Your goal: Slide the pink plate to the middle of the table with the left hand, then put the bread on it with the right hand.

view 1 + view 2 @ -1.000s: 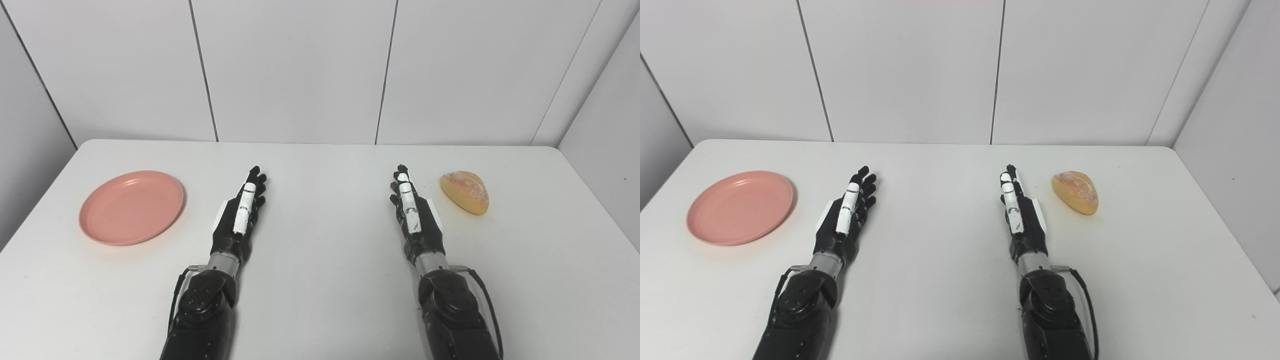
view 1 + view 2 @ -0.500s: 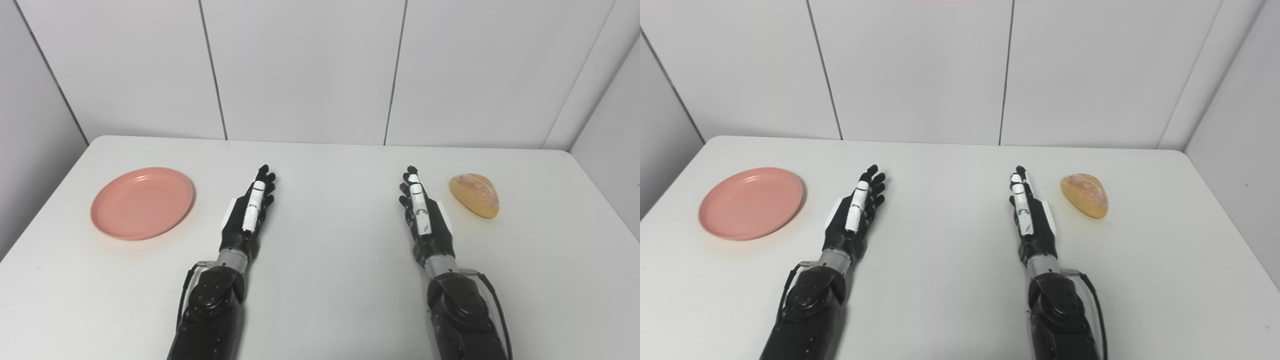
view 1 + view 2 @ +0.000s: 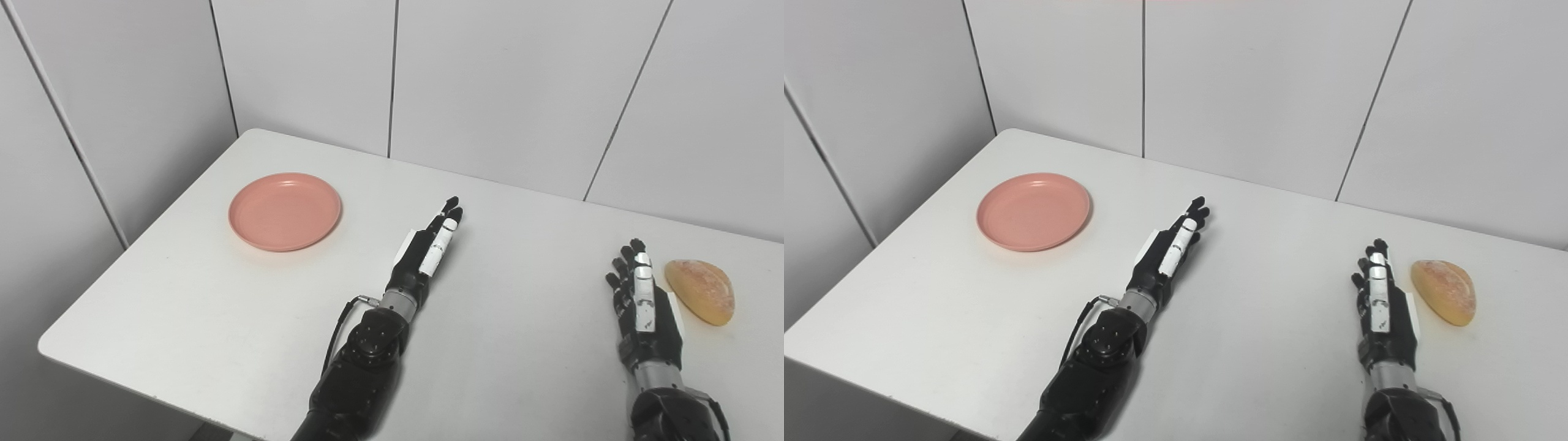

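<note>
A round pink plate [image 3: 285,210] lies empty on the white table [image 3: 245,318] toward its far left. A golden bread roll [image 3: 701,290] lies on the table at the right. My left hand [image 3: 425,254] rests edge-on near the table's middle, fingers stretched out and apart, holding nothing, well to the right of the plate. My right hand [image 3: 643,304] rests the same way, open and empty, just left of the bread without touching it. The plate [image 3: 1033,211], the bread [image 3: 1445,291], the left hand [image 3: 1168,252] and the right hand [image 3: 1382,303] also show in the right eye view.
White wall panels [image 3: 508,79] stand close behind the table, and a side wall [image 3: 92,92] runs along its left. The table's near-left corner [image 3: 46,349] and front edge show at the bottom left.
The whole picture has swung left, so the camera has turned; the table now runs aslant. The plate, the bread and both hands keep their places on the table.
</note>
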Motion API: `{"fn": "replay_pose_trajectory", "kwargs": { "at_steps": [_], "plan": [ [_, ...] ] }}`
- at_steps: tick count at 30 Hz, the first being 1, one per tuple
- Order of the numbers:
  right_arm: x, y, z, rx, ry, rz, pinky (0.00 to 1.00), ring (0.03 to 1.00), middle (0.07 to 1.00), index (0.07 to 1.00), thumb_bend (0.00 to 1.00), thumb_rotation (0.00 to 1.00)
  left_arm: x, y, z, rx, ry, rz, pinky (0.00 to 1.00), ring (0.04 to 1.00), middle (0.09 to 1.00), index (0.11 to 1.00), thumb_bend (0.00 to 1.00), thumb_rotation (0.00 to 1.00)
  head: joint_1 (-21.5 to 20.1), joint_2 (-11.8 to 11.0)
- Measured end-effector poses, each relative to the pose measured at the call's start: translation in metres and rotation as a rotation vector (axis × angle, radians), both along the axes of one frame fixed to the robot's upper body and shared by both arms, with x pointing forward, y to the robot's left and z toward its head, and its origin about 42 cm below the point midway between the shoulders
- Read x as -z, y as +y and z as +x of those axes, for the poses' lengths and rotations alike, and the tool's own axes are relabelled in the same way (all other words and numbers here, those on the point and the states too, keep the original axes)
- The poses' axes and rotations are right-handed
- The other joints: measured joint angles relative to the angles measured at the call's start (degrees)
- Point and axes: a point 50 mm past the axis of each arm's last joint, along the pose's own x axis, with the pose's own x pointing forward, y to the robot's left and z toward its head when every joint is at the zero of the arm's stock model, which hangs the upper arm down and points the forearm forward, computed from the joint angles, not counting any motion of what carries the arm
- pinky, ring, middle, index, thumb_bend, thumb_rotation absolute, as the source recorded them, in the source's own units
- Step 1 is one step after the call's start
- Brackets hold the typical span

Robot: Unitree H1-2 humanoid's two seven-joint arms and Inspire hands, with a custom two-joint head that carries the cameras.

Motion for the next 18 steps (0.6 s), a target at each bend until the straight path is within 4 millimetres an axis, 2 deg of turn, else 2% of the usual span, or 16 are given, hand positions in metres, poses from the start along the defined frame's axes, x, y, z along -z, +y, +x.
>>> {"fn": "replay_pose_trajectory", "kwargs": {
  "at_steps": [10, 15, 18],
  "plan": [
    [-0.001, -0.005, 0.002, 0.014, -0.008, -0.006, 1.00, 1.000, 1.000, 1.000, 0.74, 0.94, -0.006, 0.020, 0.004, -0.072, -0.016, -0.082, 1.00, 0.988, 0.973, 0.963, 0.46, 1.00, -0.3, -0.2],
    [-0.001, -0.006, 0.002, 0.014, -0.010, -0.008, 1.00, 1.000, 1.000, 1.000, 0.75, 0.95, -0.027, 0.042, 0.011, -0.136, -0.071, -0.103, 0.98, 0.959, 0.950, 0.931, 0.48, 1.00, 0.0, -0.2],
    [-0.001, -0.007, 0.002, 0.013, -0.010, -0.012, 1.00, 1.000, 1.000, 1.000, 0.75, 0.95, -0.040, 0.054, 0.018, -0.181, -0.106, -0.118, 1.00, 0.966, 0.958, 0.944, 0.50, 1.00, 0.2, -0.1]
  ]
}}
